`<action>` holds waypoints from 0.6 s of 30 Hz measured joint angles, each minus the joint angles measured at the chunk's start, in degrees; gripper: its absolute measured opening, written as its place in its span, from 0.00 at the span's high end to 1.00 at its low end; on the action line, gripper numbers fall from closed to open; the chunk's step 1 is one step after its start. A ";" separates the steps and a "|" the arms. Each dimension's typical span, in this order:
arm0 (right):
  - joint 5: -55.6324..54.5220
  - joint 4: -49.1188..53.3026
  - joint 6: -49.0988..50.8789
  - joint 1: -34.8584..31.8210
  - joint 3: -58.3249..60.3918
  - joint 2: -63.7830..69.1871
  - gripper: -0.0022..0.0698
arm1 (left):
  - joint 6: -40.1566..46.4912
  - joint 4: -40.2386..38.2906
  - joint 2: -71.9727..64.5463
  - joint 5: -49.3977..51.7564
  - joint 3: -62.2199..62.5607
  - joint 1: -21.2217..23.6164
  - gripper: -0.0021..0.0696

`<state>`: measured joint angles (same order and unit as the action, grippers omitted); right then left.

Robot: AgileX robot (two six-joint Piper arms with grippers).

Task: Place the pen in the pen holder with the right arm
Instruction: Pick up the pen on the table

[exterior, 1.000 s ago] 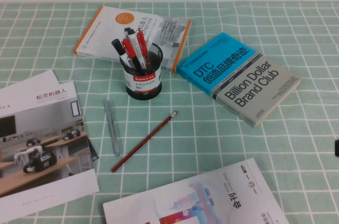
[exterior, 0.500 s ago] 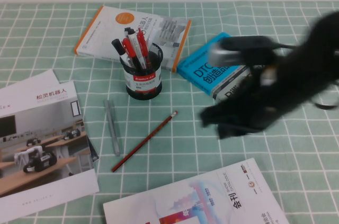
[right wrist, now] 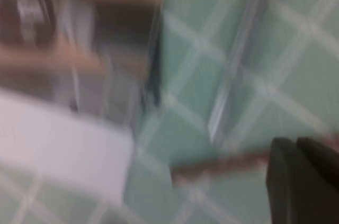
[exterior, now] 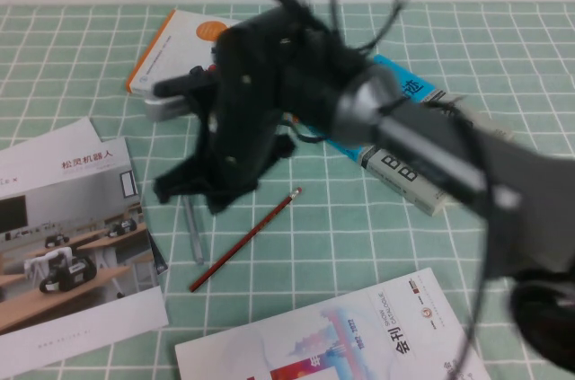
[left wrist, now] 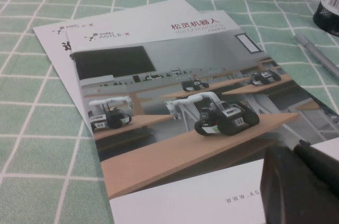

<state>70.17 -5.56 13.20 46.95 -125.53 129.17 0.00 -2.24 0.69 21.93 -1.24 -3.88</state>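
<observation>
Hovering with jaws closed and empty, right gripper (exterior: 184, 187) sits just above the upper end of the pen (exterior: 194, 236), which lies flat on the green checked cloth (exterior: 377, 236) beside the red pencil (exterior: 247, 238). Right arm (exterior: 395, 142) hides the pen holder. Left gripper (left wrist: 302, 187) is held short of the brochure (left wrist: 175, 123); can't tell its fingers.

My right arm (exterior: 395, 137) is mostly matte black, bulky at the wrist, with a rounded grey metallic section partway along and a darker grey link behind it. Thin black cables loop up over the wrist and trail down beside the base. A pale grey block sits on the wrist's side. My right gripper (exterior: 184, 187) is black and blurred. My left gripper (left wrist: 302, 187) shows only as a dark, blocky black corner
</observation>
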 joint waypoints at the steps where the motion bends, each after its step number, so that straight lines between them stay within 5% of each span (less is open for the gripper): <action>1: 0.15 0.00 0.00 0.10 -3.49 2.28 0.99 | 0.00 0.00 0.00 0.00 0.00 0.00 0.98; 12: 0.67 1.02 0.00 0.08 -23.10 16.84 0.71 | 0.00 0.00 0.00 0.00 0.00 0.00 0.98; 18: 0.82 1.79 0.56 0.08 -23.24 19.90 0.67 | 0.00 0.00 0.00 0.00 0.00 0.00 0.98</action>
<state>70.99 -3.77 13.76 47.03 -148.77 149.07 0.00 -2.24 0.69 21.93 -1.24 -3.88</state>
